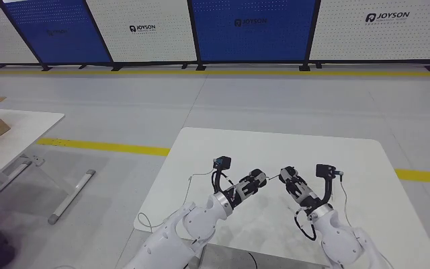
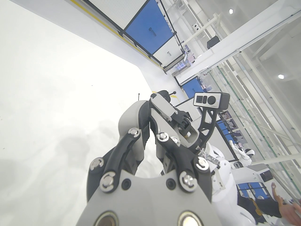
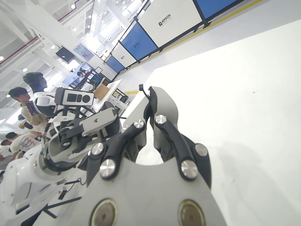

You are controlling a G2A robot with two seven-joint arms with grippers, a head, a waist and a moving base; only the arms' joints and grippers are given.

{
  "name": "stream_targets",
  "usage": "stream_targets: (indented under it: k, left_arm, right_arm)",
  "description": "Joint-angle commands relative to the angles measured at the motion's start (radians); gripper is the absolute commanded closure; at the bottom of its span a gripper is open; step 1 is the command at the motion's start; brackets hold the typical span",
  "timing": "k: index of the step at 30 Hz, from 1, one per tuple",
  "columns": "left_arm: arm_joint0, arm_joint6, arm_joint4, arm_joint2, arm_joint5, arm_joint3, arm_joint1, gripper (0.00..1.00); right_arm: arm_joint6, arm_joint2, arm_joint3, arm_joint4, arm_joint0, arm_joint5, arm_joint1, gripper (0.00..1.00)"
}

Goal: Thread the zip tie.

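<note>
White table (image 1: pixel 336 151) stands in a big hall, with blue and white boards (image 1: pixel 255 30) far behind it. Over the near part of the table, the right gripper (image 3: pixel 148 99) is pinched tight on the black zip tie (image 3: pixel 141 88). A little end of the tie pokes out past its tips. The left gripper (image 2: pixel 148 110) is just beside it, on the left. It is pinched tight too, and a thin black bit sticks out there, so I think it holds the other end. The two ends are very close. I cannot tell if the tail is in the hole yet. Pushing it through looks like the job still left.
</note>
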Motion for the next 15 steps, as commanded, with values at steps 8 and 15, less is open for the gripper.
stream_targets:
  k: [8,15]
  left_arm:
    - [-0.002,0.001,0.019,0.003,0.009,0.005,-0.001,1.00]
    - [-0.001,-0.006,0.021,0.001,0.007,0.003,-0.002,1.00]
  right_arm:
    - [-0.011,0.018,-0.020,-0.004,-0.019,-0.001,0.001,1.00]
    - [-0.008,0.019,-0.025,-0.010,-0.025,-0.001,0.000,1.00]
